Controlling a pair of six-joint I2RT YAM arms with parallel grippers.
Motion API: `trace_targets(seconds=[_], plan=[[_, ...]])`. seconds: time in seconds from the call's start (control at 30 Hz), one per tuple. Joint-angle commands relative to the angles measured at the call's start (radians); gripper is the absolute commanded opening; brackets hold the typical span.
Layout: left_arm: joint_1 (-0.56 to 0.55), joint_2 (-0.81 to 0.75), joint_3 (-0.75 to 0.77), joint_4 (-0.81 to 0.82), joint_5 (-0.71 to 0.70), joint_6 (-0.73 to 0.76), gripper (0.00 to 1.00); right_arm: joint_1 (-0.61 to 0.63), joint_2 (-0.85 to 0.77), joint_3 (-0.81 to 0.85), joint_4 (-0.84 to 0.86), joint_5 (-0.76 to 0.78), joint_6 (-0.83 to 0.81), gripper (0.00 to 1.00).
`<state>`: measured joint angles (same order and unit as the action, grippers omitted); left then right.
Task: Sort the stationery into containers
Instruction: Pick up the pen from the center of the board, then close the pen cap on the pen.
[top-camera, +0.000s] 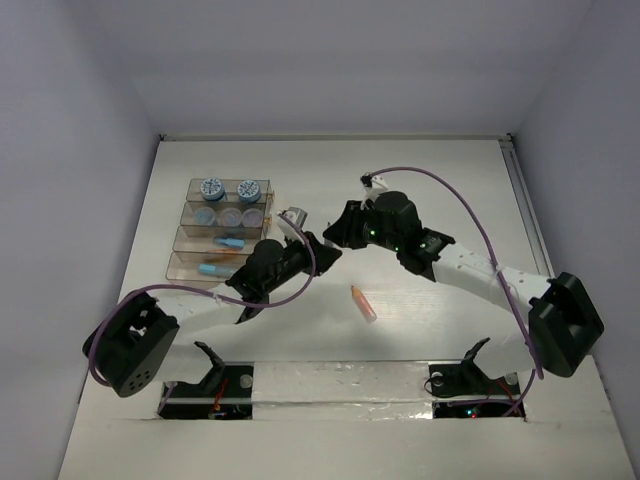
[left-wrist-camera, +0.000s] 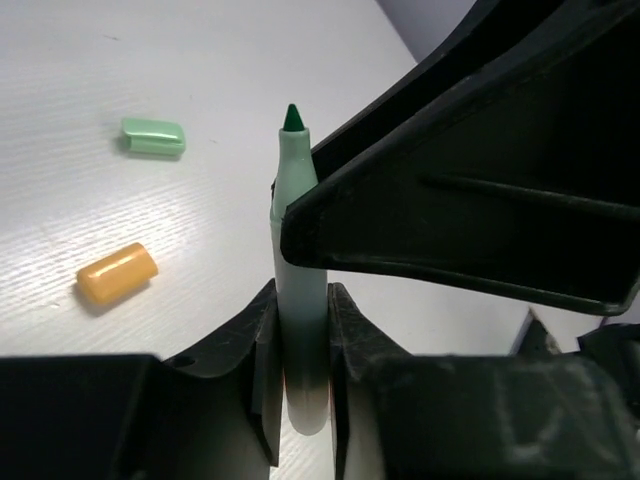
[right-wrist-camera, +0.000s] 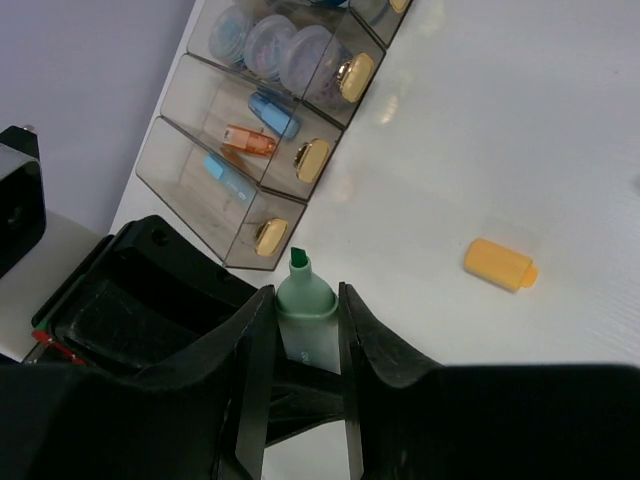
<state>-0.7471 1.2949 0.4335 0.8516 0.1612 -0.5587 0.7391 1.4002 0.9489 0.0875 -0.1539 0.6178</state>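
Note:
An uncapped green marker (left-wrist-camera: 298, 210) is held from both ends above the table. My left gripper (left-wrist-camera: 300, 400) is shut on its barrel, and my right gripper (right-wrist-camera: 300, 320) is shut on it just behind the tip (right-wrist-camera: 298, 260). In the top view the left gripper (top-camera: 315, 248) and the right gripper (top-camera: 338, 235) meet just right of the containers (top-camera: 185, 262), and the marker is hidden between them. The trays hold blue-grey jars (top-camera: 212, 187), two blue pens (top-camera: 210, 268) and an orange one (right-wrist-camera: 248, 141). A green cap (left-wrist-camera: 153, 136) and an orange cap (left-wrist-camera: 116, 273) lie loose on the table.
An orange pen (top-camera: 364, 303) lies on the table in front of the grippers, between the two arms. The orange cap (right-wrist-camera: 500, 265) lies to the right of the containers (right-wrist-camera: 190, 170). Gold knobs (right-wrist-camera: 270, 236) face the grippers from the tray fronts.

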Motion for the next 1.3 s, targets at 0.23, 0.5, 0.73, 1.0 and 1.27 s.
trace_targets(seconds=[0.23,0.5,0.73,1.0,1.27], plan=[[-0.006,-0.129,-0.010,-0.012,0.003,0.063,0.00,0.014,-0.128,-0.036,0.000,0.073,-0.030,0.58],[0.003,-0.281,-0.030,-0.158,-0.031,0.137,0.00,-0.044,-0.236,-0.108,-0.041,0.145,-0.066,0.46],[0.003,-0.379,-0.075,-0.177,-0.061,0.178,0.00,-0.119,-0.031,-0.035,-0.158,0.120,-0.122,0.00],[0.003,-0.450,-0.108,-0.197,-0.089,0.197,0.00,-0.219,0.253,0.109,-0.242,0.056,-0.168,0.00],[0.003,-0.457,-0.110,-0.195,-0.071,0.184,0.00,-0.242,0.424,0.189,-0.238,0.051,-0.164,0.00]])
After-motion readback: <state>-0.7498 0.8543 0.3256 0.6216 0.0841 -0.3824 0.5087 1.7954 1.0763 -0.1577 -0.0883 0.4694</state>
